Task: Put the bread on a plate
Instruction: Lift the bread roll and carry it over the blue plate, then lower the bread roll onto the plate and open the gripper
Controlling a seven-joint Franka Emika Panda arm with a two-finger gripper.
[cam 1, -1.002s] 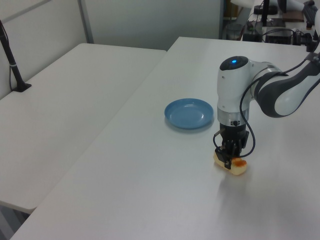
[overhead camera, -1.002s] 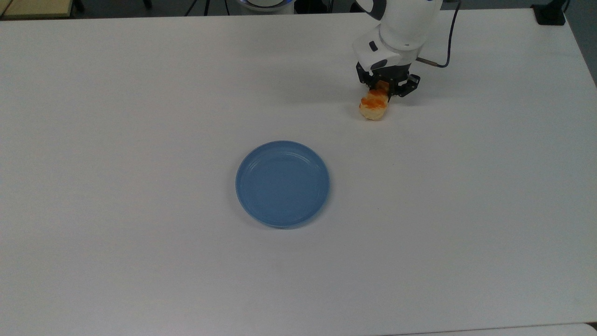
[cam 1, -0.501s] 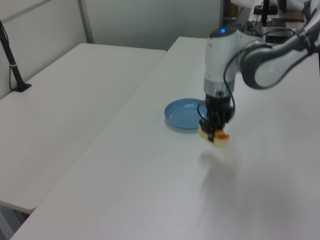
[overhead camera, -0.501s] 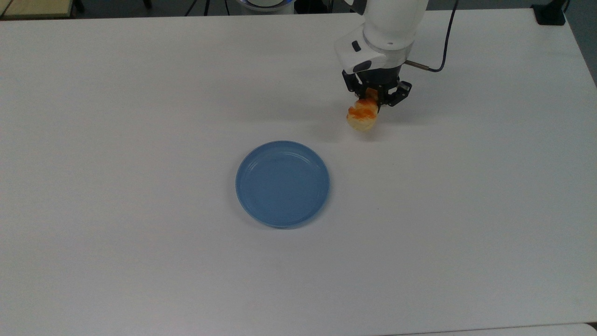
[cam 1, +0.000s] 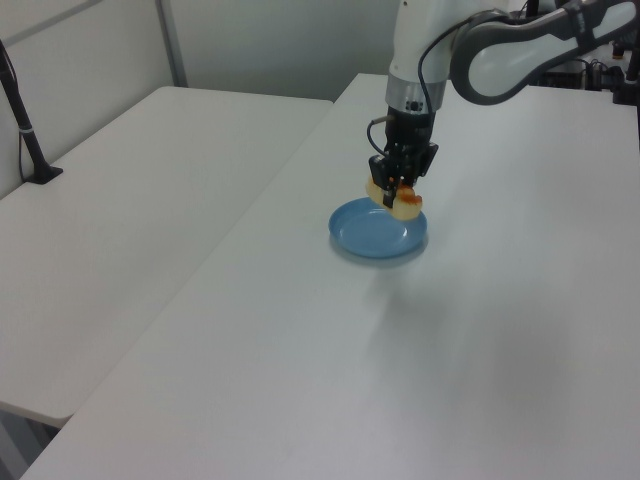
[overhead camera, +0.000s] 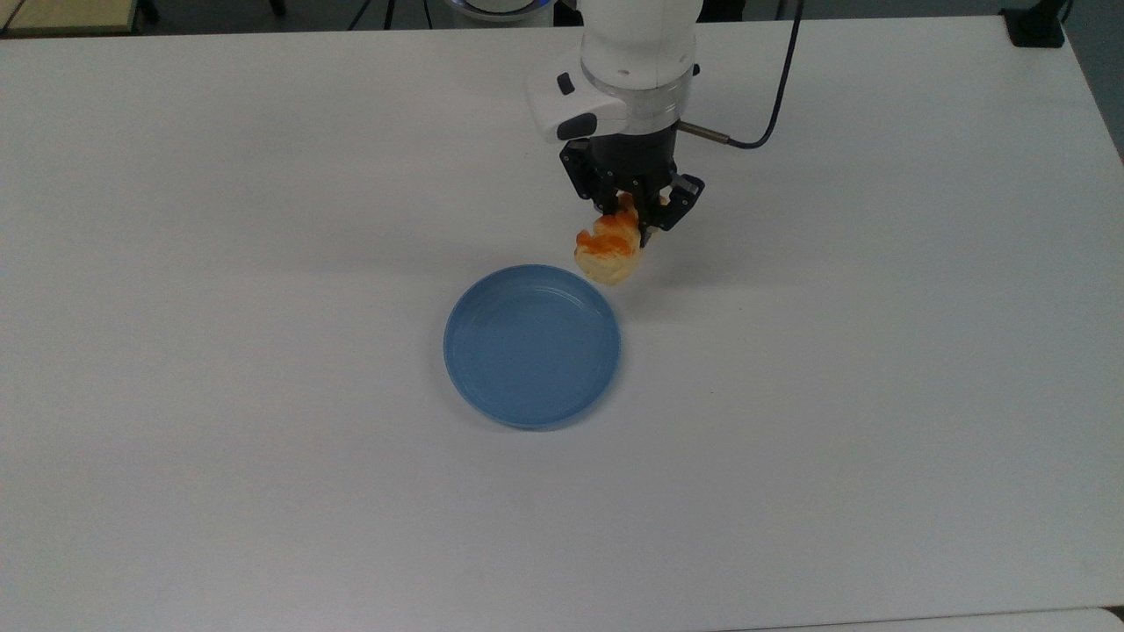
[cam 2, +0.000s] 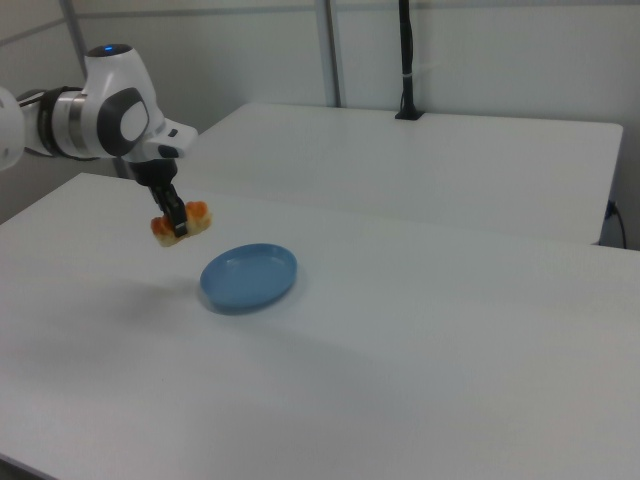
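The pale-yellow bread (overhead camera: 608, 248) with orange-brown glazed bumps hangs in the air, held by my gripper (overhead camera: 634, 218), which is shut on it. It hovers just past the upper right rim of the round blue plate (overhead camera: 532, 345) in the top view. In the left view the bread (cam 1: 398, 200) hangs over the plate's (cam 1: 378, 228) far edge under the gripper (cam 1: 396, 186). In the right view the bread (cam 2: 182, 222) floats left of and above the plate (cam 2: 249, 275), in the gripper (cam 2: 176, 221). The plate has nothing on it.
The plate lies on a wide white table (overhead camera: 878, 395). A second white table (cam 1: 150, 180) adjoins it at the left view's left. A black post (cam 2: 407, 60) stands on the far table in the right view. A dark cable (overhead camera: 773, 105) trails from the wrist.
The gripper has lifted the bread off the table and carried it toward the top view's left and lower side, from well right of the plate to its rim.
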